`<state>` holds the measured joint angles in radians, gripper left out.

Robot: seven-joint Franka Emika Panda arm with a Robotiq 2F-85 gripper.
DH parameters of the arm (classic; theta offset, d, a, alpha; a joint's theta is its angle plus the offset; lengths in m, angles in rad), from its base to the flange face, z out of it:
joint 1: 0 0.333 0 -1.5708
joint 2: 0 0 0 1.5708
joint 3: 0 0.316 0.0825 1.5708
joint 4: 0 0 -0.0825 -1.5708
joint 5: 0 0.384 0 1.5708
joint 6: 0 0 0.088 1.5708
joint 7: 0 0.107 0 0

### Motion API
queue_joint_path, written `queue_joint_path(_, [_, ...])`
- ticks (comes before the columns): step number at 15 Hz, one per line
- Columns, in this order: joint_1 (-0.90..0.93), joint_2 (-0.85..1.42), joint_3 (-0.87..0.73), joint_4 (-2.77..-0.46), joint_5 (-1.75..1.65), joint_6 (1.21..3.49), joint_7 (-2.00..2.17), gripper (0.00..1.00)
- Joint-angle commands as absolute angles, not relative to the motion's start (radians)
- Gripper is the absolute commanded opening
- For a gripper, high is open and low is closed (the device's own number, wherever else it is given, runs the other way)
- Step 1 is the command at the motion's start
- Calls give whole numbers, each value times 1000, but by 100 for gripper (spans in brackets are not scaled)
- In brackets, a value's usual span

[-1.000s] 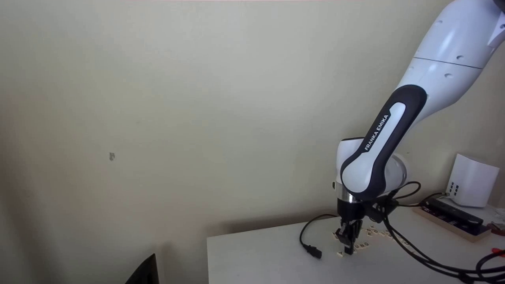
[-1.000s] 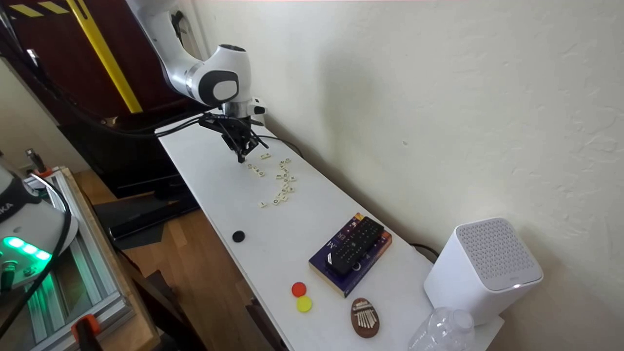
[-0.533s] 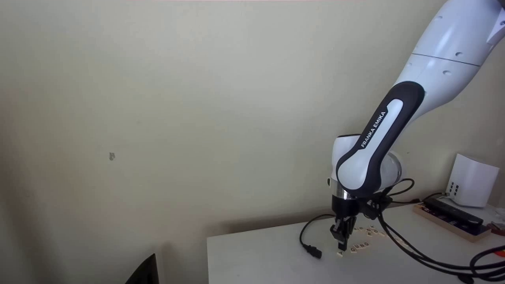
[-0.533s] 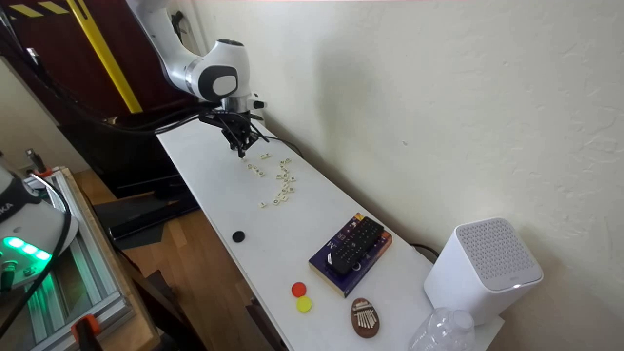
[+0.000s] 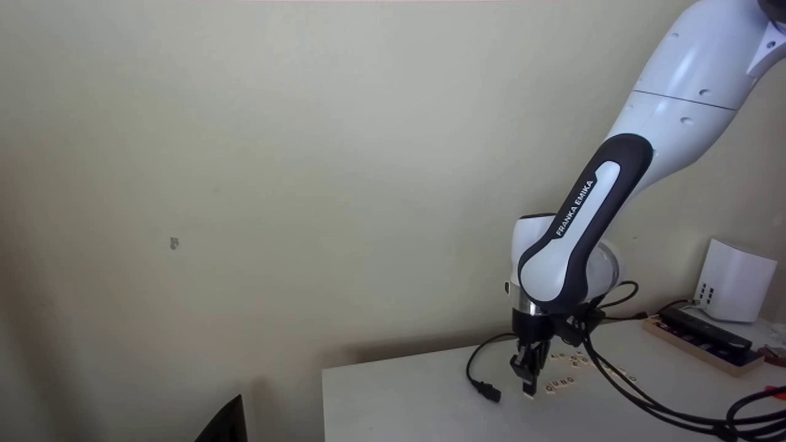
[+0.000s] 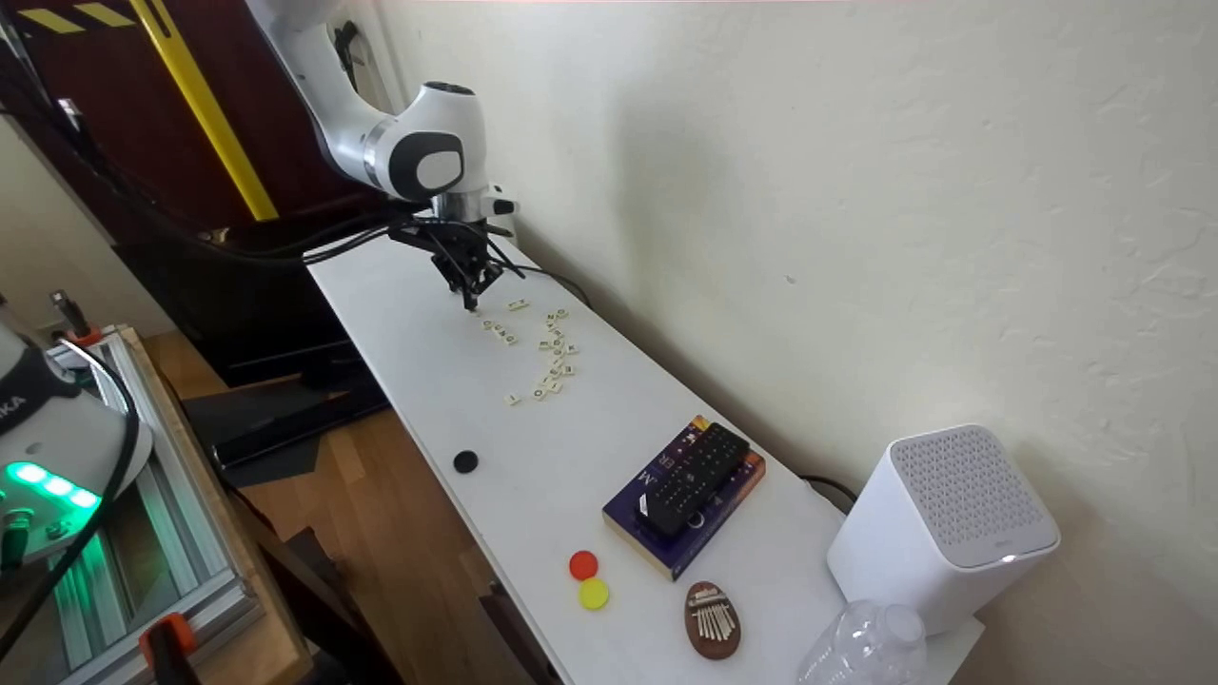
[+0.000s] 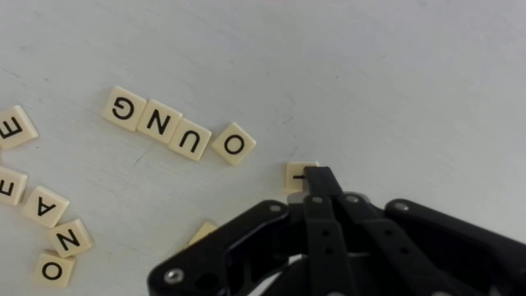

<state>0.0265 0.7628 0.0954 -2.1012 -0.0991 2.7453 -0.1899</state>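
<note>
Claw [image 7: 321,177] is closed, empty, masking the 3-o'clock side of a letter tile [image 7: 294,169] in wrist view. Likely light, rigid; grasp opposite edges.

Half-covered tile [image 7: 294,184]: cream, letter partly hidden
Pincer [image 7: 322,177]: black, closed up, in from near side, tip over right part of half-covered tile, contact unclear
G-N-U row [image 7: 159,122]: three tiles touching, left and farther
Single O tile [image 7: 234,144]: turned cornerwise, just beside the U
Left chain [image 7: 70,238]: A, N, O tiles, running nearward
E tile [image 7: 17,126]: left edge, farther than chain
Table [image 7: 370,82]: white, faint scratches
</note>
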Motion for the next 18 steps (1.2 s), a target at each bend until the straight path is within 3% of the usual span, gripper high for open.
queue_joint_path(1, [42, 781, 72, -2087, -114, 2737, -179, 0])
queue_joint_path(18, [21, 804, 75, -2053, 189, 2706, 214, 0])
